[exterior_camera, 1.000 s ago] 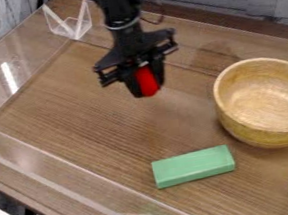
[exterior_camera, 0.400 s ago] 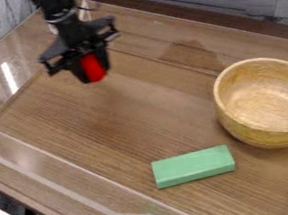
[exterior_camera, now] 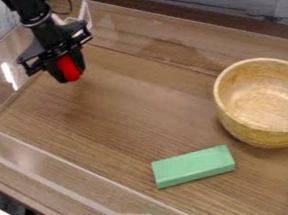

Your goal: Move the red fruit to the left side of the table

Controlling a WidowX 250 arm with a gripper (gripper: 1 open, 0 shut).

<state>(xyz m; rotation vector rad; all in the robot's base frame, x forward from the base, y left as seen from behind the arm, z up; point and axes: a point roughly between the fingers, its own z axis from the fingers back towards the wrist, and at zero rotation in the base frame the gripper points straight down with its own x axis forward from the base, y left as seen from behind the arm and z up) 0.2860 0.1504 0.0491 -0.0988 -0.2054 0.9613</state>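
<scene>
My gripper (exterior_camera: pixel 63 68) hangs over the left part of the brown wood-grain table (exterior_camera: pixel 147 109), pointing almost straight down. Its black fingers are shut on the red fruit (exterior_camera: pixel 65 70), a small glossy red piece that shows between and below them. The fruit's green top is hidden by the gripper. The fruit hangs close above the tabletop; I cannot tell whether it touches the wood.
A round light wooden bowl (exterior_camera: pixel 267 101) stands at the right side. A green rectangular block (exterior_camera: pixel 193 166) lies near the front edge. Clear acrylic walls (exterior_camera: pixel 33 155) edge the table, close to the gripper on the left and at the back.
The gripper has carried the red fruit from the table's middle to the left side and slightly lower. Bowl and green block have not moved.
</scene>
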